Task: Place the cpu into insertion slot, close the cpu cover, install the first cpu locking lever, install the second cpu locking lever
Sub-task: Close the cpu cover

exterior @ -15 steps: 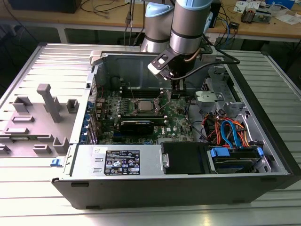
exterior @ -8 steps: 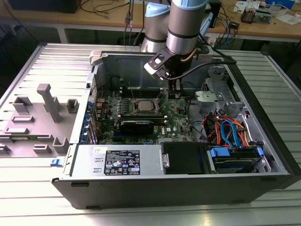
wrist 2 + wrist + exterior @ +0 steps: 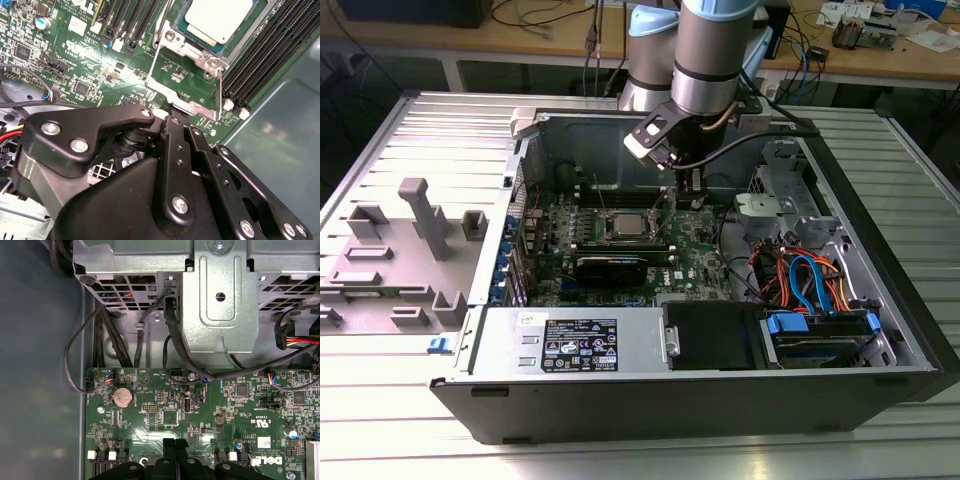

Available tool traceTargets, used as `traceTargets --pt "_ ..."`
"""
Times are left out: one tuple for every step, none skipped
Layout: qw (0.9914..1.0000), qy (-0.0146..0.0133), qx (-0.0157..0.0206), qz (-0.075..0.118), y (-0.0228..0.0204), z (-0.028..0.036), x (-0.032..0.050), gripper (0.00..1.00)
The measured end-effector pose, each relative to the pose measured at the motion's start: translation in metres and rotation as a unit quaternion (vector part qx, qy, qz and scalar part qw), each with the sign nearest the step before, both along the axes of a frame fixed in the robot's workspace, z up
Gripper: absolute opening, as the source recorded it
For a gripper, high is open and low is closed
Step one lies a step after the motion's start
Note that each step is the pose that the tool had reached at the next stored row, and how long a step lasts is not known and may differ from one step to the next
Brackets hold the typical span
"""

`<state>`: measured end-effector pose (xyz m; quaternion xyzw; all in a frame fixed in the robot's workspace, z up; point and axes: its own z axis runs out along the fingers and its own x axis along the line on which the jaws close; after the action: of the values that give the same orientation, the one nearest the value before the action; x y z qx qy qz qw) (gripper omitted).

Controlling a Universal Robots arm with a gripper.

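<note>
The cpu (image 3: 625,225) (image 3: 217,20), a silver-grey square chip, lies in the insertion slot (image 3: 605,230) on the green board. The silvery cpu cover (image 3: 192,47) is open, tilted up on the gripper's side of the socket. Its two thin side arms (image 3: 157,55) (image 3: 220,92) run from the socket toward the gripper, and in the exterior view they stand up at an angle. My black gripper (image 3: 688,203) (image 3: 176,116) (image 3: 172,442) hovers just to the exterior view's right of the socket. Its fingers are shut together, with the tips beside the free edge of the open cpu cover.
Long black memory slots (image 3: 260,55) flank the socket. A black card (image 3: 610,268) lies in front of it, with the power supply (image 3: 575,340) nearer still. A drive cage with coloured cables (image 3: 810,280) stands on the exterior view's right. Black cables (image 3: 175,340) hang by a metal bracket (image 3: 220,295).
</note>
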<state>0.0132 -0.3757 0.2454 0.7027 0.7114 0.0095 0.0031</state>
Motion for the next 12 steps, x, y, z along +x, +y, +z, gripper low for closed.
traceTargets --pt "1.00000 0.0000 0.0000 0.000 0.0000 0.0000 -0.0003 0.11" --pt "1.00000 0.0000 0.0000 0.000 0.0000 0.0000 -0.0005 0.11" --pt "1.00000 0.0000 0.0000 0.000 0.0000 0.0000 -0.0011 0.11" --pt "1.00000 0.0000 0.0000 0.000 0.0000 0.0000 -0.0013 0.11" --pt "1.00000 0.0000 0.0000 0.000 0.0000 0.0000 -0.0016 0.11" --pt "1.00000 0.0000 0.0000 0.000 0.0000 0.0000 -0.0019 0.11" --pt "1.00000 0.0000 0.0000 0.000 0.0000 0.0000 -0.0021 0.11" --pt "1.00000 0.0000 0.0000 0.000 0.0000 0.0000 -0.0025 0.11" --pt "1.00000 0.0000 0.0000 0.000 0.0000 0.0000 -0.0031 0.11" --pt "1.00000 0.0000 0.0000 0.000 0.0000 0.0000 -0.0036 0.11" --pt "1.00000 0.0000 0.0000 0.000 0.0000 0.0000 -0.0040 0.11" --pt "1.00000 0.0000 0.0000 0.000 0.0000 0.0000 -0.0043 0.11"
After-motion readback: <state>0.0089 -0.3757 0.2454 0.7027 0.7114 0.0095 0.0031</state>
